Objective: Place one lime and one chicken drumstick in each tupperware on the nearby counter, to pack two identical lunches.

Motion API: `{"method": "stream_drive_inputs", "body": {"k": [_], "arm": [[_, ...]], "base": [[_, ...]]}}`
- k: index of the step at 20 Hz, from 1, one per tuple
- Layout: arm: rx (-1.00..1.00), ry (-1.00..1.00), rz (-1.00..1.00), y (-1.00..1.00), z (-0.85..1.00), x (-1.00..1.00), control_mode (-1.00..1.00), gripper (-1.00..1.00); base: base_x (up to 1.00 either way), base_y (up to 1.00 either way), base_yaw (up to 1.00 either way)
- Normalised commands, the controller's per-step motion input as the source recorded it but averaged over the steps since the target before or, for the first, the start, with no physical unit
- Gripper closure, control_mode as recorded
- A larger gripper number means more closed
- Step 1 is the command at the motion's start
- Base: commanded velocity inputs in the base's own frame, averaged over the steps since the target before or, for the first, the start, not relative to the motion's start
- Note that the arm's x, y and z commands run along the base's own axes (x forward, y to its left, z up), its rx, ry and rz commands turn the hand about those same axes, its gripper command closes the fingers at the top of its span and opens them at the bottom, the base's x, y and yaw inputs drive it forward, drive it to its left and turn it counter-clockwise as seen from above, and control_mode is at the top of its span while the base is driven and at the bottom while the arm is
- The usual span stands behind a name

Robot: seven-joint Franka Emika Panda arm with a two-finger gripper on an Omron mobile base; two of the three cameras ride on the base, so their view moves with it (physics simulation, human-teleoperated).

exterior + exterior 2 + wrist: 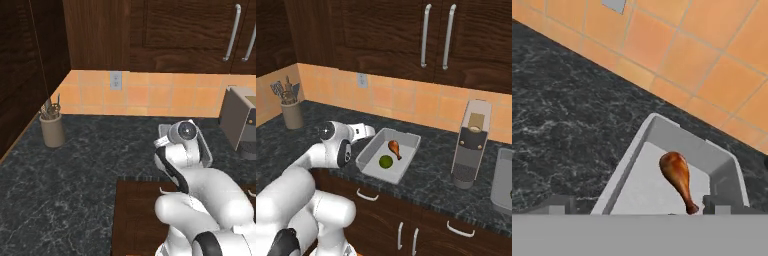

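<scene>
The chicken drumstick (395,148) lies inside the grey tupperware (411,138), its plump end toward the back wall and its thin bone pointing toward the front, and a lime (386,161) sits just beside it on the tub's floor nearer the front edge; the 2 look close but not clearly touching. In the hand view the drumstick (678,178) rests alone on the pale floor of the tub (628,161), with the lime out of frame. That tub stands on the dark marbled bench (431,182), near its front edge and between the arm and the coffee machine (470,150). By my reading, 1 of the 2 lunches is packed: this container holds 1 lime and 1 drumstick. A second tupperware is partly in view beyond the coffee machine, with what looks like a lime in it, but a second drumstick is not to be seen here, so the other lunch is likely left to do, and I cannot say how far it stands. The end effector (641,208) hangs just above the near part of the tub, its 2 grey tips set wide apart at the bottom of the hand view with nothing between them, so it carries nothing. A utensil holder (292,114) stands well apart at the back left by the orange tiled wall (406,102), under the dark wood cabinets (381,35).
</scene>
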Motion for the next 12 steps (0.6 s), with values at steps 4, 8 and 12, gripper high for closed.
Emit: {"method": "stream_drive_inputs", "body": {"k": [4, 8, 12], "arm": [[-0.11, -0.18, 0.00, 0.74, 0.79, -0.41, -1.00, -1.00], [-0.03, -0.10, 0.01, 0.30, 0.28, -0.28, -1.00, -1.00], [0.10, -0.03, 0.00, -0.12, 0.00, -0.08, -1.00, -1.00]], "base": [[0.00, 0.00, 0.00], [0.00, 0.00, 0.00], [0.00, 0.00, 0.00]]}}
